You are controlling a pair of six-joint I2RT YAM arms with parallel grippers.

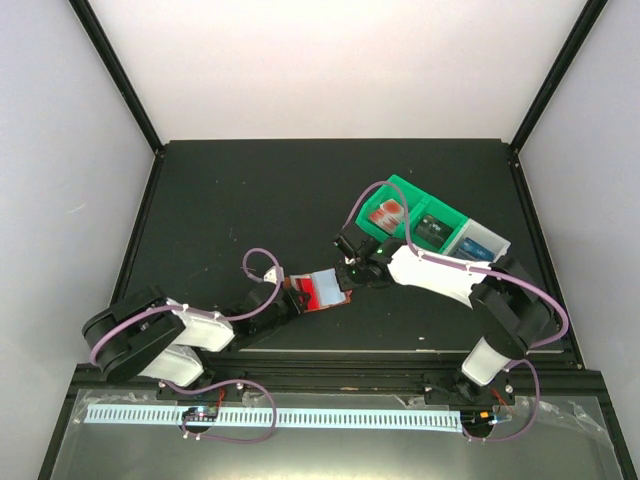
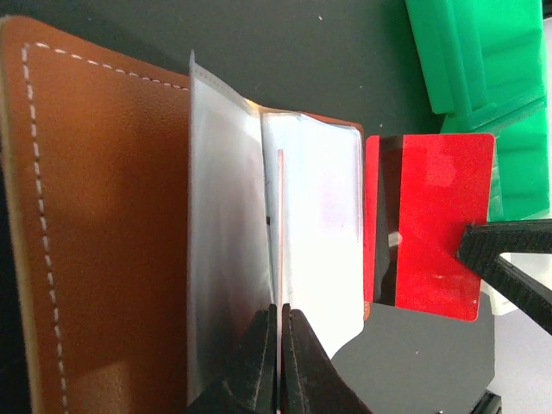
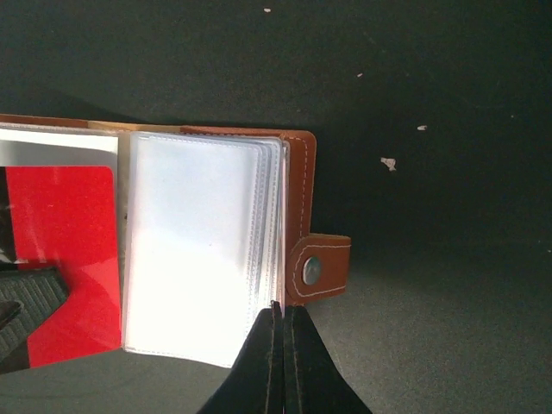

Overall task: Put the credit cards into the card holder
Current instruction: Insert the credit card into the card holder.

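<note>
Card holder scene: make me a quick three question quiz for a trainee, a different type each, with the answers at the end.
1. True or false: the card holder lies open, its snap tab undone.
2. Which colour is the credit card showing at the card holder? A blue, B red, C black.
3. Fill in: the left gripper and the right gripper each have jaws ____.
Key: 1 true; 2 B; 3 shut.

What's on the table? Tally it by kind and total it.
Card holder: 1
Plastic bins: 3 (two green bins, grey bin)
Cards showing: 4 (red card at the holder, three card tops in the bins; any stacked beneath are hidden)
Total: 8
</note>
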